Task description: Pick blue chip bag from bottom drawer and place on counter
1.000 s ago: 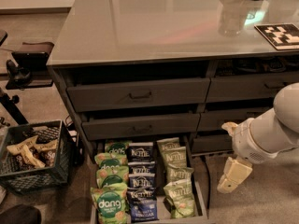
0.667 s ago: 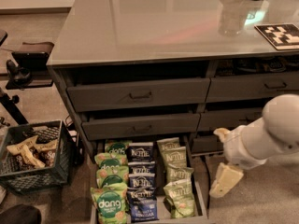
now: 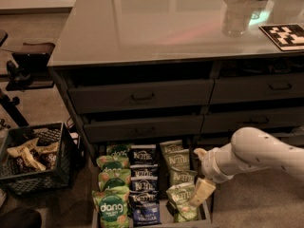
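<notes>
The bottom drawer (image 3: 207, 213) is pulled out at floor level and holds three columns of bags. Several navy Kettle blue chip bags (image 3: 142, 154) fill the middle column, with bright green dang bags (image 3: 113, 204) on the left and olive-green Kettle bags (image 3: 174, 156) on the right. My gripper (image 3: 201, 192) hangs from the white arm on the right, over the drawer's right side above an olive-green bag, apart from the blue bags. The glossy grey counter (image 3: 156, 23) spans the cabinet top.
A black crate (image 3: 33, 158) with snack packets stands on the floor at left, with dark equipment (image 3: 24, 61) above it. A tag marker (image 3: 285, 34) and a clear cup (image 3: 236, 17) sit on the counter's right. Upper drawers (image 3: 141, 97) show bar handles.
My arm and gripper have moved left, from beside the drawer's right edge to over the right column of bags. The bags have not moved.
</notes>
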